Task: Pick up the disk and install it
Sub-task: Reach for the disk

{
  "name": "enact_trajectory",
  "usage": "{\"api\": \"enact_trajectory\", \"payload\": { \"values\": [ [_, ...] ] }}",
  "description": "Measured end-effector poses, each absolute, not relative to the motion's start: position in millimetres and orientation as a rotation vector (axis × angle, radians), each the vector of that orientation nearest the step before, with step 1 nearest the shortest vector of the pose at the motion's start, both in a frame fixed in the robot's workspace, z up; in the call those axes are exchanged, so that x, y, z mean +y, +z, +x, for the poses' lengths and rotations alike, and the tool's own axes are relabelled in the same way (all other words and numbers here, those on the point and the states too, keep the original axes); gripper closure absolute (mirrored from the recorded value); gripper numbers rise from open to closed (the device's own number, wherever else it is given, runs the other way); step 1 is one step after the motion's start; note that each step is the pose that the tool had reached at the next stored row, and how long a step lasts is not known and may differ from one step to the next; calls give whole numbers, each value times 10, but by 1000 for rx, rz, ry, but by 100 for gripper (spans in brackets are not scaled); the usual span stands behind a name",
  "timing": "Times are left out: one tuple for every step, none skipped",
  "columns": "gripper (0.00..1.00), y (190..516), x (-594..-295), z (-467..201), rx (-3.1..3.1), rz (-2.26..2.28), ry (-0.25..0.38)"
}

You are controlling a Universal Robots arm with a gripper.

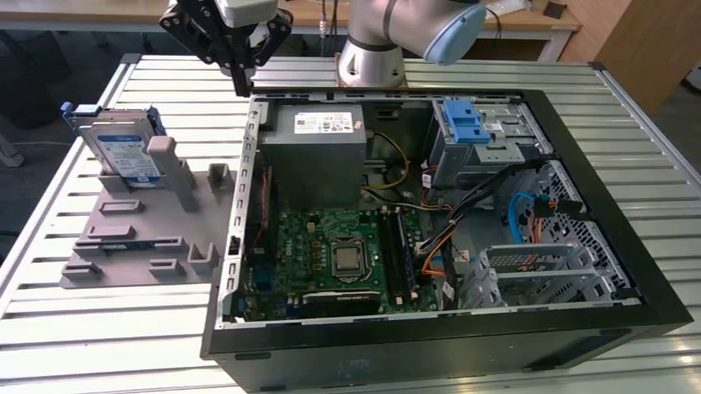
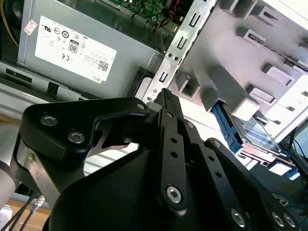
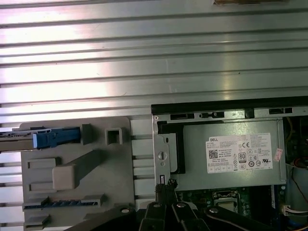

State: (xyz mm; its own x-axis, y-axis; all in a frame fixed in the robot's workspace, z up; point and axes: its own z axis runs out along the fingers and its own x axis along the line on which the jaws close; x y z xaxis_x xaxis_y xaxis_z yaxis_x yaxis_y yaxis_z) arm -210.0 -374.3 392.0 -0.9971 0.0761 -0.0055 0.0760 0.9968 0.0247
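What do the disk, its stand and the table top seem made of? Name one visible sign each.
Disk: likely metal, silvery sheen, in a glossy blue plastic frame. Stand: probably matte grey plastic, dull even colour. Table top: ribbed bare metal, bright reflections.

**Desk:** Exterior view?
**Operator:** I'm looking down at a slant from some way off, taking in the whole open computer case (image 1: 438, 205) and the grey stand (image 1: 131, 238) beside it.
**Desk:** Wrist views?
**Operator:** First: I'm facing straight down from above. Second: I'm peering obliquely past the gripper (image 2: 166, 92), close in. Both are sharing the power supply (image 3: 226, 154) and the grey stand.
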Motion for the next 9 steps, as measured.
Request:
{"api": "enact_trajectory", "payload": {
  "values": [
    [89, 3920, -3743, -2105, 3133, 119, 38],
    [89, 3920, -3742, -2110, 3133, 119, 38],
    [89, 3920, -3742, -2115, 3133, 119, 38],
    [89, 3920, -3741, -2120, 3133, 119, 38],
    [89, 3920, -3741, -2125, 3133, 119, 38],
    [89, 3920, -3740, -2130, 3133, 119, 38],
    [89, 3919, -3740, -2135, 3133, 119, 38],
    [89, 3919, -3739, -2141, 3133, 119, 38],
    [89, 3919, -3739, -2147, 3133, 119, 38]
  ]
}}
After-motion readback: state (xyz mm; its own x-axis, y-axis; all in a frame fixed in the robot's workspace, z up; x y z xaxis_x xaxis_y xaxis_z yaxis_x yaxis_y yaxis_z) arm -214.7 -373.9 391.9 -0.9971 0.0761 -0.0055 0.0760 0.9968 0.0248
